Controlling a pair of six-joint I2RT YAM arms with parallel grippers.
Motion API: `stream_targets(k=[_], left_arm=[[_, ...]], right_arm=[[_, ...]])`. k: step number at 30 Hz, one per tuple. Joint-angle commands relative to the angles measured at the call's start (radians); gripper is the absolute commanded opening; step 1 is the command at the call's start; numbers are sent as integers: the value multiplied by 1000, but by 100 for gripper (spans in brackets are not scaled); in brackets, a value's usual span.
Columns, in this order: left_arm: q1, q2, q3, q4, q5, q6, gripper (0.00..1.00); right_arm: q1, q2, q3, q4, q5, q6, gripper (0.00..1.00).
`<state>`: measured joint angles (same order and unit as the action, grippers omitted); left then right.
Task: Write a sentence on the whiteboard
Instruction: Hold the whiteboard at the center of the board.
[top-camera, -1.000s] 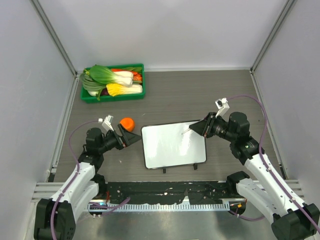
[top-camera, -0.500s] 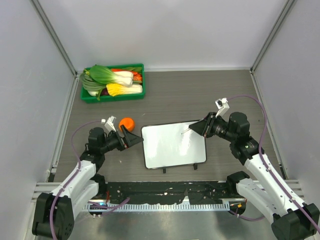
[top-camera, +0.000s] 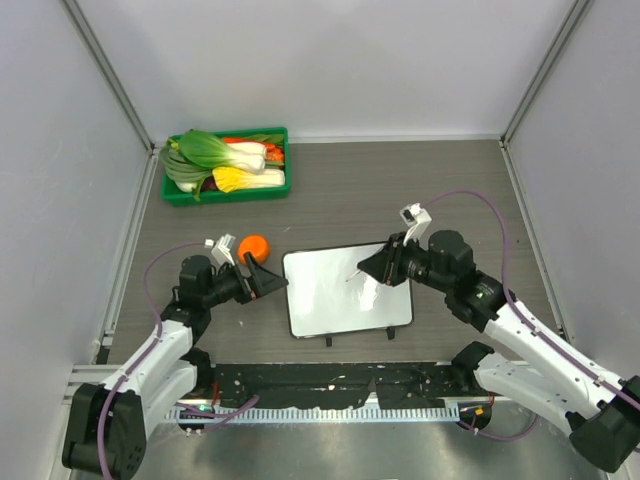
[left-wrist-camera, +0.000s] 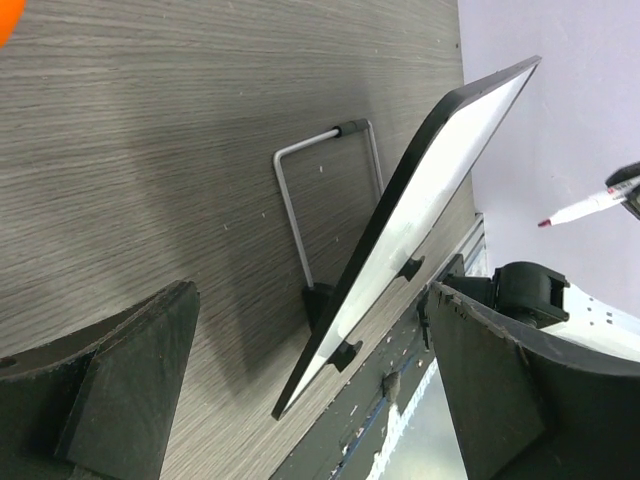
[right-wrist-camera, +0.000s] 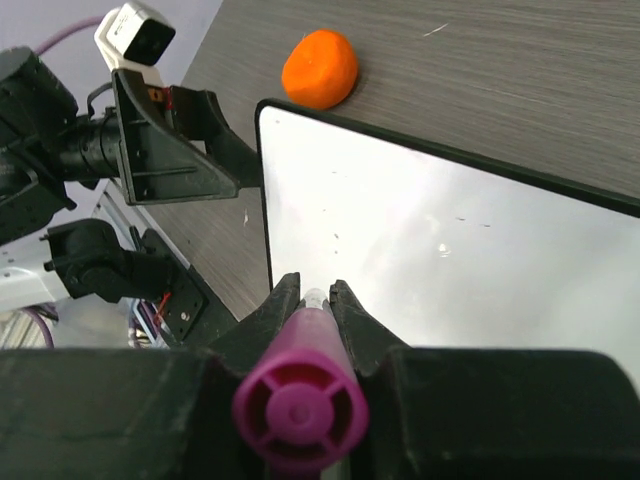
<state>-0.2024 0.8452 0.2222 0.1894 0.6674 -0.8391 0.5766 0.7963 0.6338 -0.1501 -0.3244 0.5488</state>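
The whiteboard (top-camera: 335, 300) stands tilted on its wire stand in the table's middle, its face blank; no sentence shows on it. My right gripper (top-camera: 374, 267) is shut on a magenta marker (top-camera: 357, 275), its tip just over the board's middle. In the right wrist view the marker (right-wrist-camera: 300, 400) sits between the jaws (right-wrist-camera: 315, 290) above the board (right-wrist-camera: 450, 240). My left gripper (top-camera: 272, 281) is open at the board's left edge. In the left wrist view the board's edge (left-wrist-camera: 420, 200) lies between the fingers (left-wrist-camera: 120, 380), apart from them.
An orange ball (top-camera: 254, 245) lies just behind my left gripper and shows in the right wrist view (right-wrist-camera: 320, 68). A green tray (top-camera: 225, 197) of vegetables stands at the back left. Grey walls close three sides. A black rail (top-camera: 340, 385) runs along the near edge.
My right arm has moved left with the marker, from the board's right edge to over its middle. My left gripper has barely moved at the board's left edge.
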Motion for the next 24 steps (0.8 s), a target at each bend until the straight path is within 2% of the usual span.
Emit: stream_targets(k=[1,6,12,24], left_arm=[[-12,-8,28,-11,-20,31,100],[-25,-17,31,-33,-37,40,100],[-34,-5,40,-44,-45,48,100],[-45,25,40,-27,-37,54,98]], right_arm=[[130,18,76,6,224,-52,1],[209,56,86,26,282,-64,1],[218,50,58,92,237,-44,0],[218,24,32,92,237,-43,1]])
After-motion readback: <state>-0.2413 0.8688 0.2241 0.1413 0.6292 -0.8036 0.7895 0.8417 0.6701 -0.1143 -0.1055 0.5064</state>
